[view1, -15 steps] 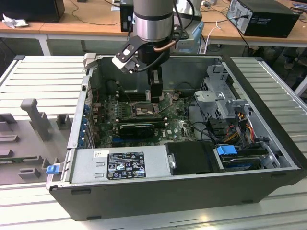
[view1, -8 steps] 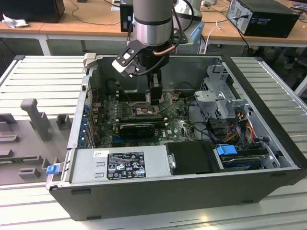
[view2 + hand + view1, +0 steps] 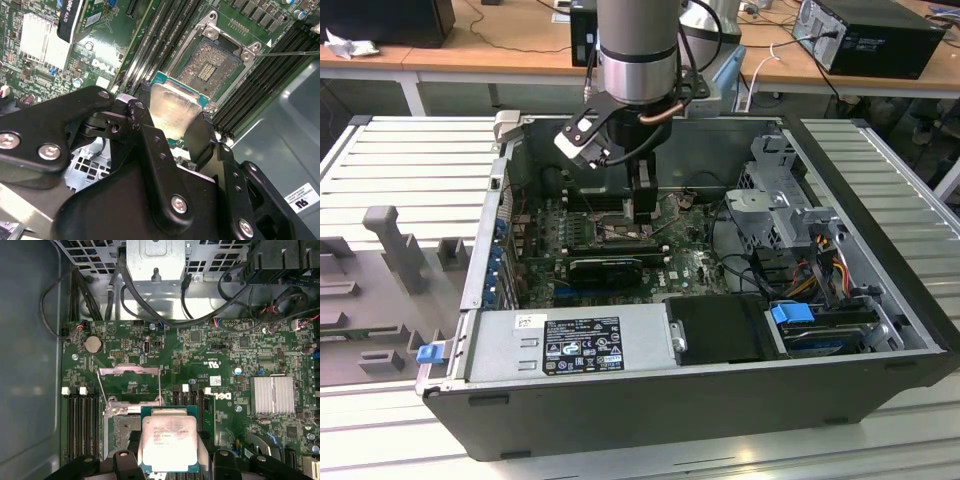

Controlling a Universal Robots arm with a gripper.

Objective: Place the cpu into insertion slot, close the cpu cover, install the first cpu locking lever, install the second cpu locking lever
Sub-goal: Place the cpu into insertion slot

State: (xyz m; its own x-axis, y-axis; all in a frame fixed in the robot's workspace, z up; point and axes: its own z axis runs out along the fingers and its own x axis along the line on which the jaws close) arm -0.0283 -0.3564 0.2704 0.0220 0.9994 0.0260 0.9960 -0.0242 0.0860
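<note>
First wrist view: holding the cpu (image 3: 168,442) just short of the open socket (image 3: 122,436)

Grips the cpu by two opposite edges in the gripper (image 3: 170,466), jaws spread wide against the chip, pale metal top facing the wrist. Carries it roughly level above the motherboard (image 3: 200,355), deep inside the open computer case (image 3: 740,410). Hangs partly over one side of the socket and partly over the memory slots (image 3: 191,412) just beside it. Not seated, judging by the second wrist view, with the bare contact field (image 3: 209,67) exposed beyond the chip's far edge. Leaves the cpu cover (image 3: 129,371) swung open off the socket, on the side away from the gripper, window unobstructed. Leaves one thin lever rod (image 3: 292,52) released too, sticking out past the socket frame.

For a clean placement:
- Shift sideways until all four chip edges sit square over the socket recess, with no overlap onto the memory slots.
- Match the corner mark and edge notches to the socket keys; too small to make out here, so worth confirming by alignment of the edges.
- Lower straight down, flat, without sliding across the contacts.
- Release only once resting level in the recess, never from a height.
- Keep the fingers away from the raised cover and the lever rod while descending.

Main risk, as a judgement: bent contacts from a tilted or offset drop.
</note>
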